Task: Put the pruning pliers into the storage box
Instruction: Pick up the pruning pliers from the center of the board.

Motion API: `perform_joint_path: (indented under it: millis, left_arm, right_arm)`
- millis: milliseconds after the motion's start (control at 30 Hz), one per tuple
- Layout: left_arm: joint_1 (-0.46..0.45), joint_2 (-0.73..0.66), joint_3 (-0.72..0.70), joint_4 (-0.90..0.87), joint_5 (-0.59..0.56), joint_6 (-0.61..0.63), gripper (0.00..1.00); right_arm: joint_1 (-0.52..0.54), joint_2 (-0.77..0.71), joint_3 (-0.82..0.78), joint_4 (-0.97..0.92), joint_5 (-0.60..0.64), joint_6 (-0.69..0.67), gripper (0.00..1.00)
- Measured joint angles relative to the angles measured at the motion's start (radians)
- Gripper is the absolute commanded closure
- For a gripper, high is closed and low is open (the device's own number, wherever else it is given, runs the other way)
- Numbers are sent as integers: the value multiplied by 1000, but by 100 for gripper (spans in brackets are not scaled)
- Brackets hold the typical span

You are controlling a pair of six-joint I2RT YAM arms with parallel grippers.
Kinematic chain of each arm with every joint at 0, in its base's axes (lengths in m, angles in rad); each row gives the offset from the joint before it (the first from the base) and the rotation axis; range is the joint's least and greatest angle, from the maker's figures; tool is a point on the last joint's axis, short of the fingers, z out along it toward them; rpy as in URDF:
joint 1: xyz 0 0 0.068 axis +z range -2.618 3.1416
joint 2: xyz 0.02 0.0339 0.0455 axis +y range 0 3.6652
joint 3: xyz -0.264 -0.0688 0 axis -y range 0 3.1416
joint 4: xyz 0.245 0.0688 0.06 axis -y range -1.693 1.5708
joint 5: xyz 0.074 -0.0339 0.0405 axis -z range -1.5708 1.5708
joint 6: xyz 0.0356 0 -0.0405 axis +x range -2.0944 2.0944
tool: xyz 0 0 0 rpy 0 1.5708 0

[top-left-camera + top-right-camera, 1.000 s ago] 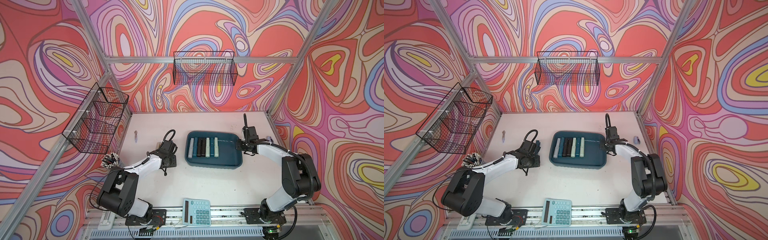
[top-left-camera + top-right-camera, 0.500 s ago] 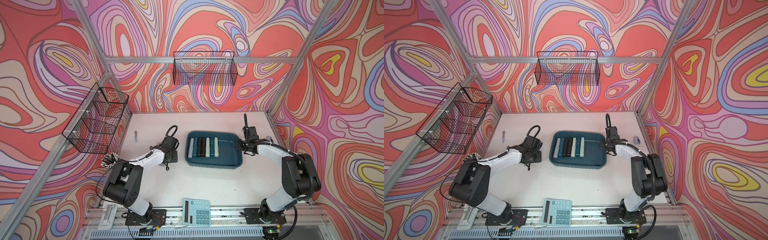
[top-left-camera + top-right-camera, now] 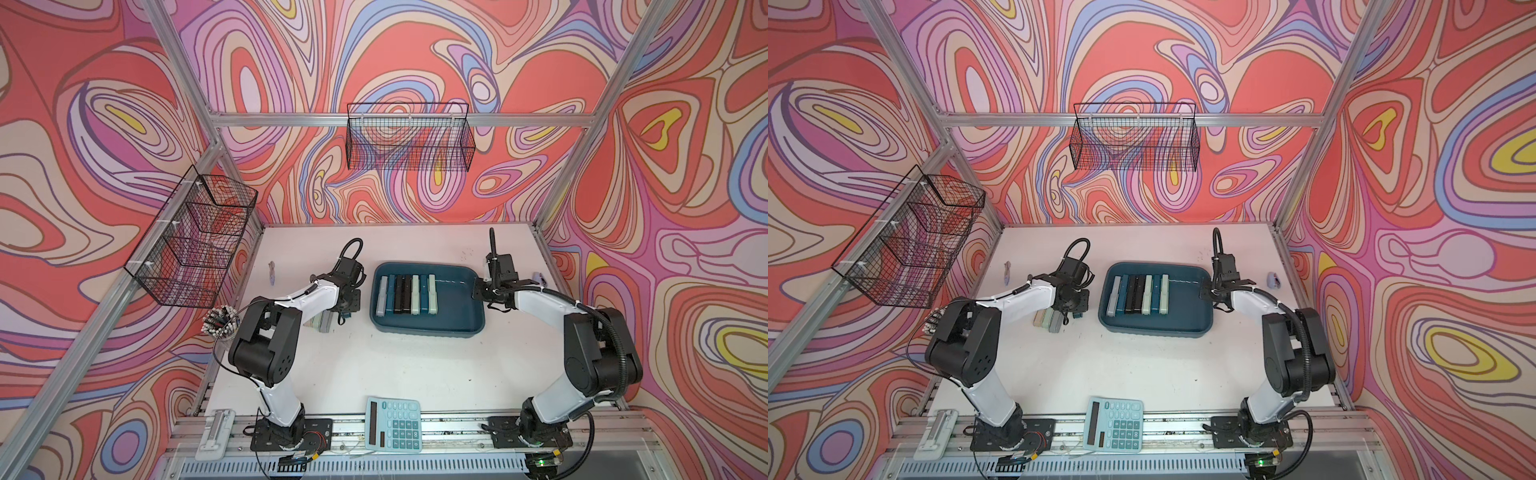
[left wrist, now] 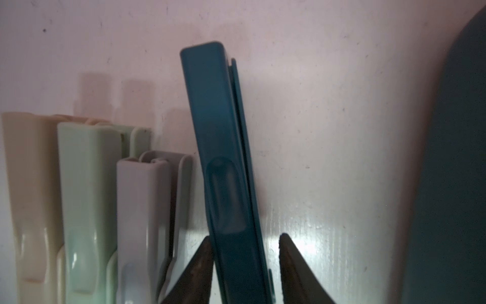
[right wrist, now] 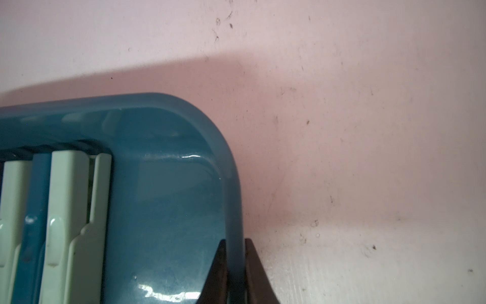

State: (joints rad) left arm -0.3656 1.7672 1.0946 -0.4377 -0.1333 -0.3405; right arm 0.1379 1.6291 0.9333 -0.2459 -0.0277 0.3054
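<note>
Storage box (image 3: 428, 332): dark teal tray on the table (image 3: 395, 374), midway between the left and right edges and nearer the far edge. It holds a row of pruning pliers (image 3: 409, 294) lying side by side in its left half, coloured grey, teal, black and pale green. Loose stock lies on the table left of the box. A beige pliers (image 4: 29, 184), a pale green pliers (image 4: 86, 197) and a grey pliers (image 4: 142, 223) lie packed together in parallel. A dark teal pliers (image 4: 223, 158) lies just beside them, slightly askew. Left gripper (image 4: 244, 252): closing, jaws astride one end of the dark teal pliers. One finger (image 4: 202, 265) touches its side and the opposite finger stands just clear. Right gripper (image 5: 236, 252): clenched on the right rim of the storage box, one finger inside the wall and one outside. Calculator (image 3: 393, 424): at the near edge. Small lilac object (image 3: 272, 272): near the left edge.
</note>
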Motion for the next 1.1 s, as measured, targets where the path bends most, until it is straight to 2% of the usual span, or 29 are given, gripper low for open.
perform_joint_path:
  millis: [300, 600, 933, 1100]
  left_arm:
    - [0, 37, 55, -16, -5, 42, 84]
    - [0, 32, 55, -17, 18, 53, 92]
    - [-2, -72, 92, -50, 51, 61, 98]
    - [-26, -143, 132, -85, 52, 77, 99]
  right_arm:
    - [1, -43, -64, 53, 1, 71, 89]
    - [6, -153, -190, 97, 0, 194, 89]
    - [32, -181, -220, 112, 15, 267, 89]
    - [89, -183, -221, 110, 75, 332, 89]
